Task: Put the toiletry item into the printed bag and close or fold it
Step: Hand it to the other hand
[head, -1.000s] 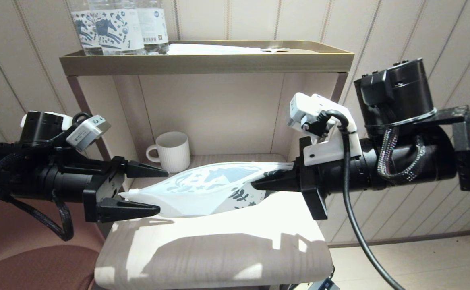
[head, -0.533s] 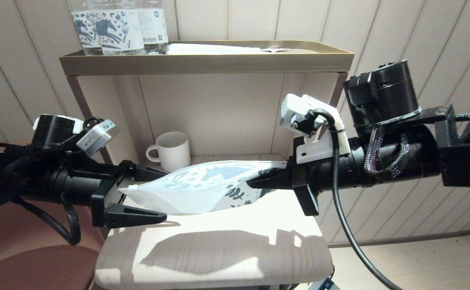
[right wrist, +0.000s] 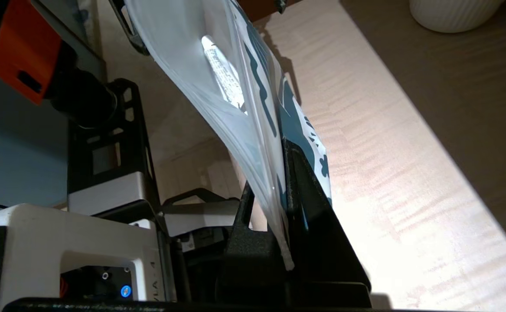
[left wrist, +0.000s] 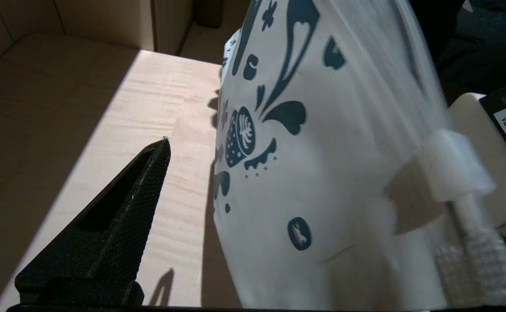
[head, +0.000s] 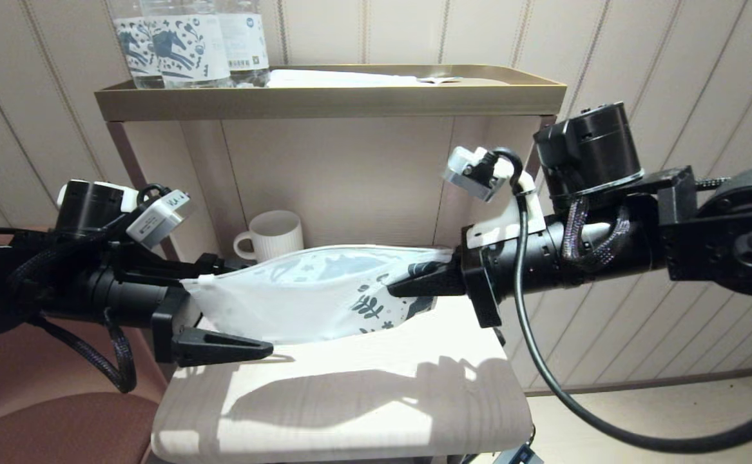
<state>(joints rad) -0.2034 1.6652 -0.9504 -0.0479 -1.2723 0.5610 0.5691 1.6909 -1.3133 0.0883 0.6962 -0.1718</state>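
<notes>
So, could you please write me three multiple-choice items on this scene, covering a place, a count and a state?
1. Where does the white mug stand?
A. on the top tray
B. on the lower shelf behind the printed bag
C. on the floor

2. How many tools hold the bag?
A. none
B. one
C. two

3. How is the right tool set?
A. shut on the bag's printed end
B. wide open
C. away from the bag

Answers: 1 B, the mug sits under the tray; 2 B, the open left tool doesn't hold the other end; 3 A, the right wrist view shows it pinched.
</notes>
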